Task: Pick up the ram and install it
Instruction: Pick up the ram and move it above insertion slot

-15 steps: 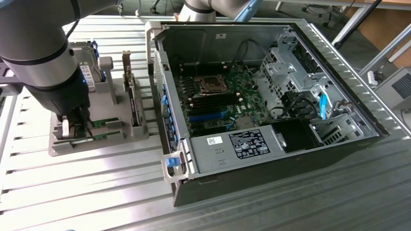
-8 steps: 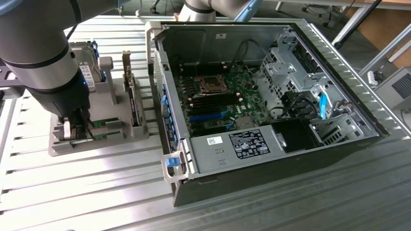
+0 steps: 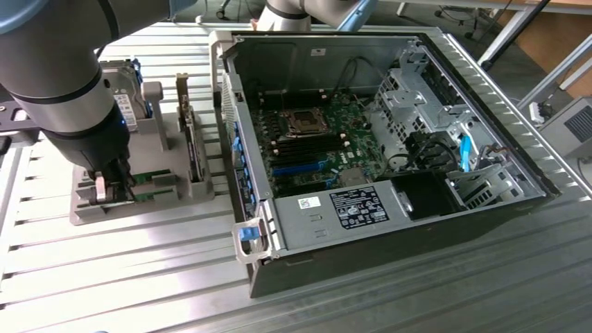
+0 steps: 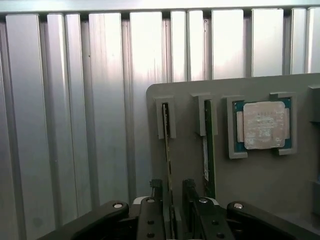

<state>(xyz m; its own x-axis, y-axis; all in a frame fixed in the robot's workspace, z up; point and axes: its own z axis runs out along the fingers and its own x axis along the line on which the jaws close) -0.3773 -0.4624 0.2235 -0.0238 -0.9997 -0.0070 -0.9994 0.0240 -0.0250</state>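
The pincer (image 4: 172, 210) is spread, and its two fingers (image 4: 156, 210) stand on either side of a ram stick (image 4: 166, 145) without squeezing it; a thin gap shows on at least one side. That ram stick sits on edge in a slot of a grey holder (image 4: 184, 115), which rests on the ribbed metal desk (image 4: 65, 125). A second stick (image 4: 208, 150) of the same kind stands just beside it in its own slot, and a square processor chip (image 4: 263, 125) lies flat in a frame further along the holder.

In the exterior view the arm reaches down over the holder at that view's left, well apart from the open computer case (image 3: 481, 90), where the motherboard (image 3: 315, 149) lies exposed. Nothing is lifted yet.

The ram stick looks light, thin and stiff, but easy to damage: the board could snap if twisted, and the small chips on its faces would not take rough pressure. The best hold seems to be across the two flat faces near the middle of its length, high enough to keep it square and clear of the contact edge, with only moderate squeeze.
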